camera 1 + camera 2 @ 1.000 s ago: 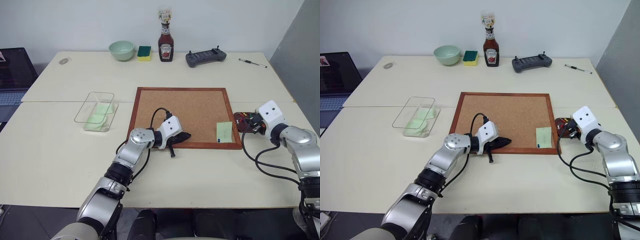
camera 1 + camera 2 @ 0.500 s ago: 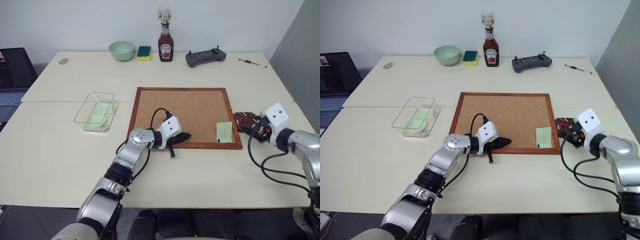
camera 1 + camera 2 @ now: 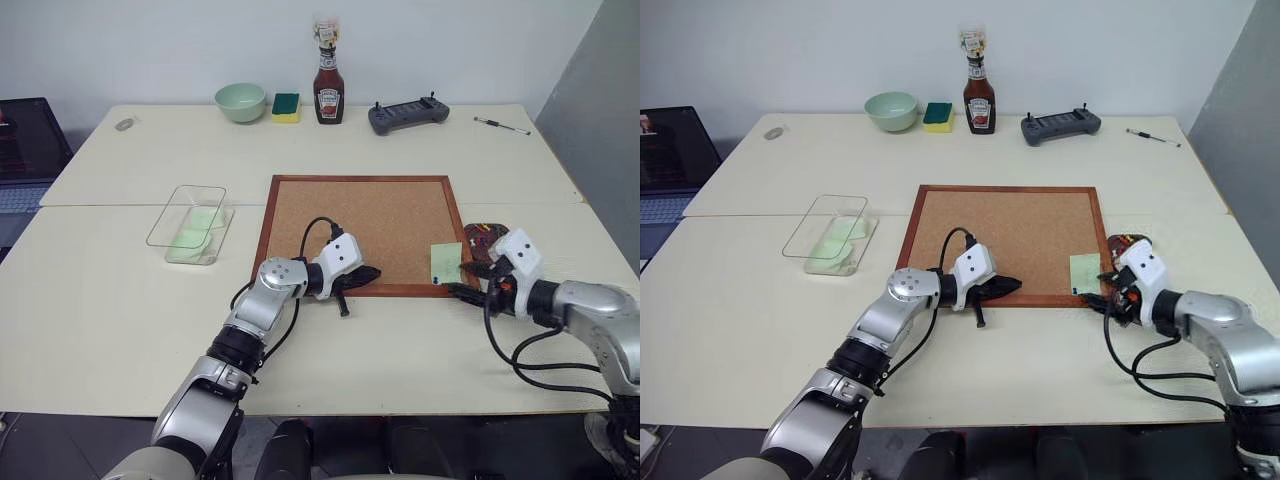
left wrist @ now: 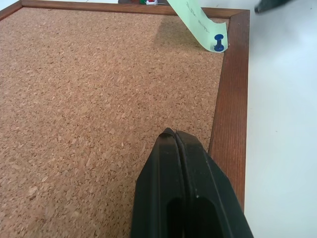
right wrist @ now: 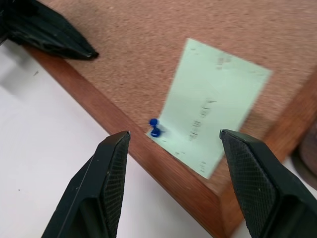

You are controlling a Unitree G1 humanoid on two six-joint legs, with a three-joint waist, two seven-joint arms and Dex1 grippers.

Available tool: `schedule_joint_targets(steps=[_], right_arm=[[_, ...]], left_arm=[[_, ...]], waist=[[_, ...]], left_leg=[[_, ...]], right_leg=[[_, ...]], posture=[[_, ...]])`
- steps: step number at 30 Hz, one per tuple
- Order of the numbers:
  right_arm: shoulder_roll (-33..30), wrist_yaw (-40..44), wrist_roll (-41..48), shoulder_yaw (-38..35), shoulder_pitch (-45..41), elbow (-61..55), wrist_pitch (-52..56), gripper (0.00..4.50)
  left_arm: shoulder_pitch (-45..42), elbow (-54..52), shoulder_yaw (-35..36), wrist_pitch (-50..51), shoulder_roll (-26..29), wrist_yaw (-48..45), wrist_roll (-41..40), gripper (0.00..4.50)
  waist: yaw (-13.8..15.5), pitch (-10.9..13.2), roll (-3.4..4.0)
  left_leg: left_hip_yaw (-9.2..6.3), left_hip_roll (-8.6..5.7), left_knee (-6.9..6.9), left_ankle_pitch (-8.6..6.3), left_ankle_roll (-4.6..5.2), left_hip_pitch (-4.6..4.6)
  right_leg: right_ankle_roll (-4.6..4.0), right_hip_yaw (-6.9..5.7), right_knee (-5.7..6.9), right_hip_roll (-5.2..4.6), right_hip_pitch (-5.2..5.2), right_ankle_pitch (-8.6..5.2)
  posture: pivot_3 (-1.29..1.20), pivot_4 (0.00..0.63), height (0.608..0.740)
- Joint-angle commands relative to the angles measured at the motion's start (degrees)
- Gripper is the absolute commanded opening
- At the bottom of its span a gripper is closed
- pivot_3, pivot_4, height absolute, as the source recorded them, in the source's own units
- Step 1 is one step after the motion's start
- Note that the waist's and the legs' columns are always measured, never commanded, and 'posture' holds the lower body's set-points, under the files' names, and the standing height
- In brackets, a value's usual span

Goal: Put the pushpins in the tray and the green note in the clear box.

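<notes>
Silver arms, white wrists, black cables, black-fingered tools

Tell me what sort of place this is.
Probably an office or lab workspace: pale tables pushed together against a plain wall, a laptop at one edge, and a corkboard, handheld controller and pen laid out.

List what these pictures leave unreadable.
- Writing on the green note: blurred in the right wrist view.
- Contents of the tray: too small in the eye views, partly behind the right pincer.
- Papers in the clear box: count unclear through its walls.
</notes>
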Motion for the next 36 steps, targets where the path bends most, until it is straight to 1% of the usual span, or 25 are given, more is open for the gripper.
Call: schedule_joint_targets(steps=[1,7,9,10,15,22,28,36], right_arm=[[0.61,-0.33,-1.21,1.32,-2.24,0.49,-2.40,3.06],[1.26,-0.23,-2.66,3.45,-3.15,3.39,-4.81,3.06],[1.44,-0.28,-2.88,3.62,-3.24,4.02,-5.30,2.70],[1.42,-0.16,-3.04,3.78,-3.29,4.27,-5.51,2.61],[1.41,0.02,-3.51,4.23,-3.32,5.27,-6.48,1.37],[1.62,0.18,-3.32,4.22,-3.44,5.18,-6.47,0.02],[1.45,0.61,-2.64,3.61,-3.48,4.36,-6.06,0.01],[1.20,1.22,-0.12,1.44,-4.33,0.39,-4.54,0.01]], left_arm=[[1.57,0.66,-1.47,0.76,0.30,-0.57,0.96,0.00],[1.77,0.28,-1.42,1.01,0.39,-0.41,0.95,0.00],[1.87,0.07,-1.42,1.13,0.43,-0.38,0.94,0.00],[1.89,0.01,-1.42,1.15,0.46,-0.39,0.95,0.00],[1.97,-0.17,-1.47,1.25,0.53,-0.41,0.95,0.00],[2.04,-0.29,-1.49,1.21,0.58,-0.53,0.89,0.00],[2.28,-0.55,-1.58,1.21,0.68,-0.56,0.93,0.00],[2.64,-0.92,-1.59,1.41,0.76,-0.60,0.86,0.00]], waist=[[0.02,0.00,0.00],[0.01,0.00,0.00],[0.01,0.00,0.00],[0.01,0.00,0.00],[-0.02,0.00,0.00],[-0.03,0.00,0.00],[-0.02,0.00,0.00],[-0.03,0.00,0.00]], left_leg=[[-0.01,0.00,0.00,0.00,0.00,-0.01],[-0.01,0.01,0.00,0.00,0.00,-0.01],[-0.01,0.01,-0.01,0.00,0.00,-0.01],[-0.02,0.01,-0.01,0.00,0.00,0.00],[-0.02,0.01,-0.01,0.00,0.00,-0.01],[0.00,0.01,-0.01,0.00,0.00,-0.01],[-0.01,0.02,0.00,0.00,0.00,-0.01],[-0.01,0.01,-0.02,0.00,0.00,-0.03]], right_leg=[[0.00,0.00,0.00,0.00,0.00,0.00],[0.00,-0.01,0.00,0.00,-0.01,0.00],[0.00,-0.01,0.00,0.00,-0.01,0.00],[0.00,-0.01,0.00,0.01,-0.01,0.00],[0.00,-0.01,0.00,0.01,-0.02,0.00],[0.00,0.00,0.00,0.01,-0.02,0.00],[0.00,-0.01,0.00,0.01,-0.02,0.00],[0.00,0.00,0.00,0.01,-0.05,0.00]], posture=[[0.00,0.150,0.740],[0.00,0.150,0.740],[0.00,0.150,0.740],[0.00,0.150,0.740],[0.00,0.150,0.740],[0.00,0.150,0.740],[0.00,0.150,0.740],[0.00,0.150,0.740]])
